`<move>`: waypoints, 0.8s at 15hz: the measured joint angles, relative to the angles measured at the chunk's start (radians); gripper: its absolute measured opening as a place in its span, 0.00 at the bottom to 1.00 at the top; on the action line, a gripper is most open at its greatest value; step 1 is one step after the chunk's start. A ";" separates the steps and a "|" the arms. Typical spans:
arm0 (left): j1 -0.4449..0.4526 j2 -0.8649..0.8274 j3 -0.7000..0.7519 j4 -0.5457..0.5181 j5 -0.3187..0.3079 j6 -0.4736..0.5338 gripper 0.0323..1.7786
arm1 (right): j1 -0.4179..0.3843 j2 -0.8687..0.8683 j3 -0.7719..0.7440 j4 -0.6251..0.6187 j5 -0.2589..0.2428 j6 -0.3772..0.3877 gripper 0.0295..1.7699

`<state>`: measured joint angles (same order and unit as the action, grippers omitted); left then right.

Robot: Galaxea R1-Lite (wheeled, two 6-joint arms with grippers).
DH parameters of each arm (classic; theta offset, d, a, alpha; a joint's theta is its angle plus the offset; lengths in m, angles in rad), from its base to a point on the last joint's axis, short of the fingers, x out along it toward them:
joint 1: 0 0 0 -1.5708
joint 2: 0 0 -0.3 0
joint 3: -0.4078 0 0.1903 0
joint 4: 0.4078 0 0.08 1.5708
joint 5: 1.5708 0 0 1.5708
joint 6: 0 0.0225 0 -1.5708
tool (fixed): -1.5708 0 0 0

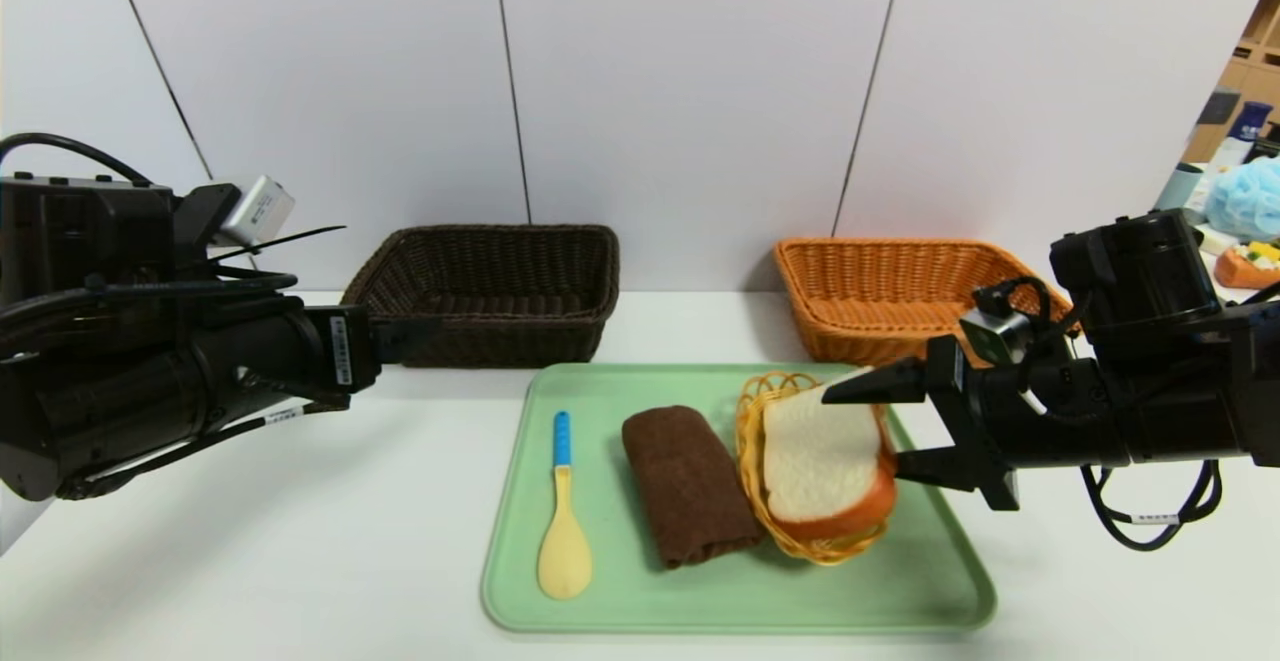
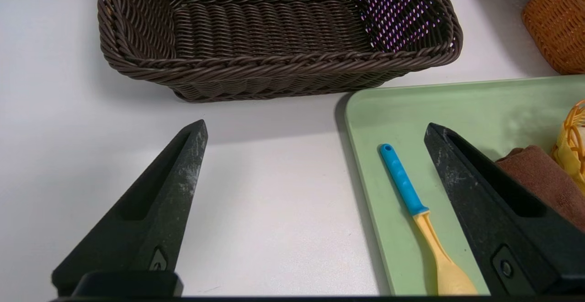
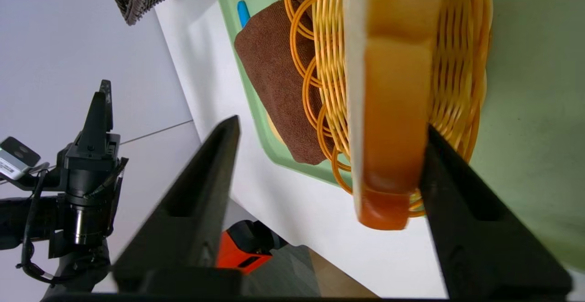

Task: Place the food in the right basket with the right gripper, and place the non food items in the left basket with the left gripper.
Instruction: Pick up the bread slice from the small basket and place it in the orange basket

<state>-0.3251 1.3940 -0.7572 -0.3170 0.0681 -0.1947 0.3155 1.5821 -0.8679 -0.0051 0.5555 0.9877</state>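
Note:
The food, a thick slice of white toast (image 1: 820, 456) with orange-brown crust, leans in a small yellow openwork basket (image 1: 750, 461) on the green tray (image 1: 700, 601). My right gripper (image 1: 865, 429) is open and straddles the slice's right edge. In the right wrist view one finger (image 3: 457, 188) touches the crust (image 3: 393, 110) and the other stands well apart. On the tray's left lie the blue-handled yellow spoon (image 1: 563, 521) and the rolled brown towel (image 1: 688, 486). My left gripper (image 1: 410, 336) hovers open over the table left of the tray, in front of the dark left basket (image 1: 490, 341).
The orange-tan right basket (image 1: 870, 331) stands at the back right, just behind the right arm. Both large baskets sit against the white wall. In the left wrist view the spoon (image 2: 411, 197) lies beside one finger. Clutter sits on a shelf far right (image 1: 1245, 211).

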 joint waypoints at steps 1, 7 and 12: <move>0.000 0.000 -0.001 0.000 0.000 0.000 0.95 | 0.000 0.000 0.000 0.001 0.000 -0.001 0.57; 0.000 0.000 -0.001 0.000 0.000 0.000 0.95 | 0.000 0.000 0.001 0.006 0.037 0.003 0.04; 0.001 -0.002 0.001 0.000 0.000 -0.001 0.95 | -0.001 -0.001 0.011 -0.004 0.053 0.003 0.04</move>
<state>-0.3236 1.3921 -0.7562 -0.3168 0.0683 -0.1953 0.3149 1.5809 -0.8566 -0.0096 0.6089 0.9904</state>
